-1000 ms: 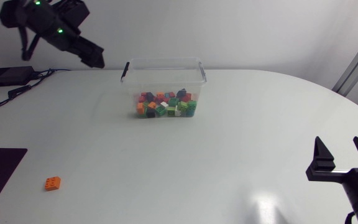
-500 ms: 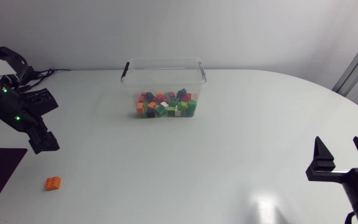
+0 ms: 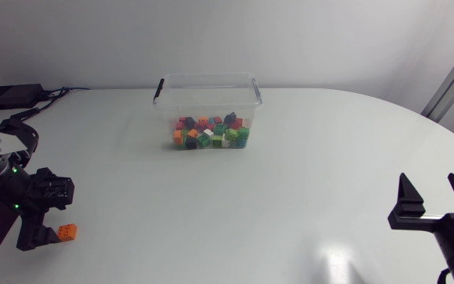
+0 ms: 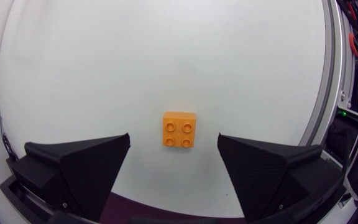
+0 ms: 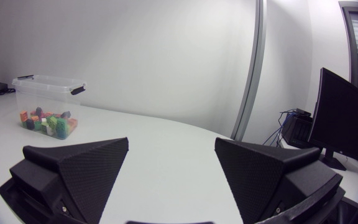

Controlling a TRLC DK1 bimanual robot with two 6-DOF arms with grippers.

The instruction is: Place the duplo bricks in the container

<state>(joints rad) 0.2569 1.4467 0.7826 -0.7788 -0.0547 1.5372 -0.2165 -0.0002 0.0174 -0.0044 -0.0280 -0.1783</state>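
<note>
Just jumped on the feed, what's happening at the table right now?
The left arm's black gripper hangs open over a lone orange four-stud duplo brick lying near the white table's left front edge. The brick sits between the spread fingers, apparently untouched. The clear plastic container at the back already holds a heap of mixed-colour bricks. The right arm's gripper is open and empty at the table's right side, far from both.
</note>
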